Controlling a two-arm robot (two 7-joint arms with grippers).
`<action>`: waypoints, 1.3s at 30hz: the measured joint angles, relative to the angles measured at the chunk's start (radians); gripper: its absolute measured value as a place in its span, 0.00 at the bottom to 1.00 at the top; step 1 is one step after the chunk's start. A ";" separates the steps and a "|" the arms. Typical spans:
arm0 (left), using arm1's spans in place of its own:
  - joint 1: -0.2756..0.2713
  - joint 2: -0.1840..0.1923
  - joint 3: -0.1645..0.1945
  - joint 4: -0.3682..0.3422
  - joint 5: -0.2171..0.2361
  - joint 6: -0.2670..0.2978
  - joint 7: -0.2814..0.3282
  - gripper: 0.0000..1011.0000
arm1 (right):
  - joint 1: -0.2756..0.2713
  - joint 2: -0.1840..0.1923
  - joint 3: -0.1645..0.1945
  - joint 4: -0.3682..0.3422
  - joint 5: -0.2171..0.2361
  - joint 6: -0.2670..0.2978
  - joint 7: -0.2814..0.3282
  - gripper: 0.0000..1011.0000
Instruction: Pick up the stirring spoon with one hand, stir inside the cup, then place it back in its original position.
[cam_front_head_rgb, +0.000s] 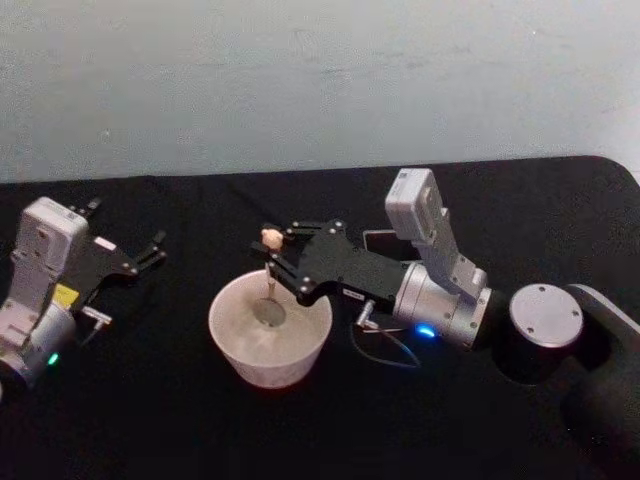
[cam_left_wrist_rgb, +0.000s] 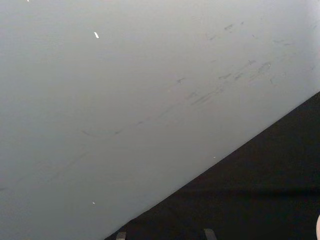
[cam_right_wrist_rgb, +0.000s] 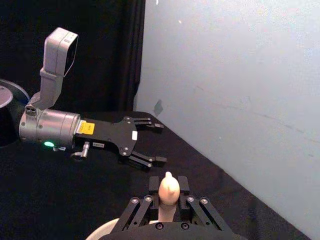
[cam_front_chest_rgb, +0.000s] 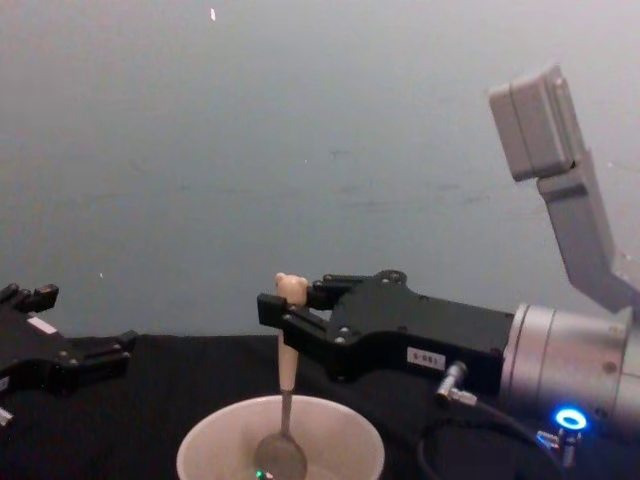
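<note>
Spoon (cam_front_chest_rgb: 286, 375) upright in cup (cam_front_head_rgb: 265, 365), clamped by right pincer (cam_front_head_rgb: 268, 243) | left pincer (cam_front_head_rgb: 128, 225) apart, parked | holder (cam_front_head_rgb: 378, 240) mostly hidden behind right arm

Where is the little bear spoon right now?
In the chest view the stirring spoon stands upright at centre, its metal bowl down inside the cup, its handle pinched by the right gripper; the left gripper sits parked far left.

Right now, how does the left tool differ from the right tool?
The right tool is shut on the stirring spoon; the left tool is open and holds nothing. The right tool hangs over the cup, with the spoon's bowl inside it; the left tool sits off to the cup's left, apart from it. Both are black.
</note>
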 joint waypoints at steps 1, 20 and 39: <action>0.000 0.000 0.000 0.000 0.000 0.000 0.000 0.99 | 0.000 -0.001 0.000 0.002 -0.001 0.000 0.000 0.21; 0.000 0.000 0.000 0.000 0.000 0.000 0.000 0.99 | -0.032 0.033 0.027 -0.033 -0.008 0.013 -0.006 0.21; 0.000 0.000 0.000 0.000 0.000 0.000 0.000 0.99 | -0.095 0.086 0.010 -0.140 0.026 0.031 0.039 0.21</action>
